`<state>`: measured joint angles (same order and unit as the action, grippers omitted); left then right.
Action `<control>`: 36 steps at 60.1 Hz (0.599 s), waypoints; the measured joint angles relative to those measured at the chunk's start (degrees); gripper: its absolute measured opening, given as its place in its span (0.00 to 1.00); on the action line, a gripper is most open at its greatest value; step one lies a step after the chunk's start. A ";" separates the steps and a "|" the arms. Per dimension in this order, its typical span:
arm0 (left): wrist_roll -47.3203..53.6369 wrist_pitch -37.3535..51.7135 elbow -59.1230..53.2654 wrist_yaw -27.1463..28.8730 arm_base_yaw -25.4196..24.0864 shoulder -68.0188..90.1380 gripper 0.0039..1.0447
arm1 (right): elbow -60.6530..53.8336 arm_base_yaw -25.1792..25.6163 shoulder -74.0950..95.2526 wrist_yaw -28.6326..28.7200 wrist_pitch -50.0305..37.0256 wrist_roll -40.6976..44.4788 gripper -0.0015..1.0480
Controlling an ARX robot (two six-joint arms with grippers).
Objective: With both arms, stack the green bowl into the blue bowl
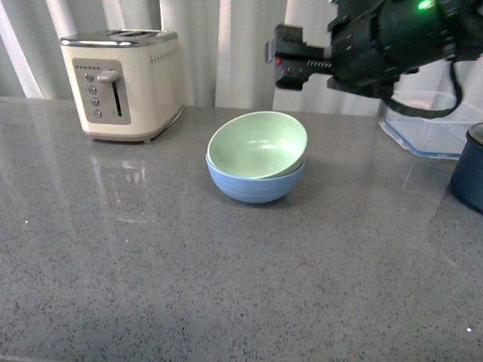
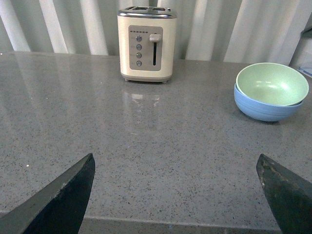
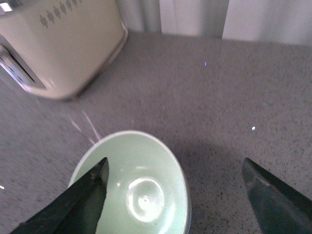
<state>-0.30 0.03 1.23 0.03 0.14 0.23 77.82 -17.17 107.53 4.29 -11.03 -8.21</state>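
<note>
With the green bowl [image 1: 258, 143] sitting tilted inside the blue bowl [image 1: 255, 185] mid-counter and both grippers spread and empty, a nudge from the right gripper [image 3: 175, 195] above could tip it out

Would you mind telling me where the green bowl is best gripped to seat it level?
Probably the green bowl by its raised rear rim, from above. It sits tilted in the blue bowl, so that edge stands clear for one finger inside and one outside.

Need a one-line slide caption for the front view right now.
Green bowl sits tilted inside blue bowl on grey countertop; right arm above, toaster behind.
</note>
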 joint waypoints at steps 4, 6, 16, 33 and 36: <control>0.00 0.00 0.00 0.04 0.00 0.00 0.94 | -2.08 1.03 -3.02 1.03 -1.95 -2.16 0.88; 0.00 0.00 0.00 0.02 0.00 0.00 0.94 | -2.27 1.51 -4.15 0.98 -2.27 -3.19 0.92; 0.00 0.00 0.00 -0.02 0.00 0.00 0.94 | -3.21 1.92 -4.76 -1.01 -3.89 -3.91 0.89; 0.00 0.00 0.00 0.09 0.00 -0.02 0.94 | -33.03 5.03 -17.35 -15.93 -35.63 7.13 0.41; 0.00 0.00 0.00 0.04 0.00 -0.02 0.94 | -37.11 6.05 -19.93 -15.34 -37.18 7.48 0.31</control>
<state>-0.30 0.03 1.23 0.08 0.14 0.21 40.71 -11.11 87.59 -11.05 -48.21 -0.73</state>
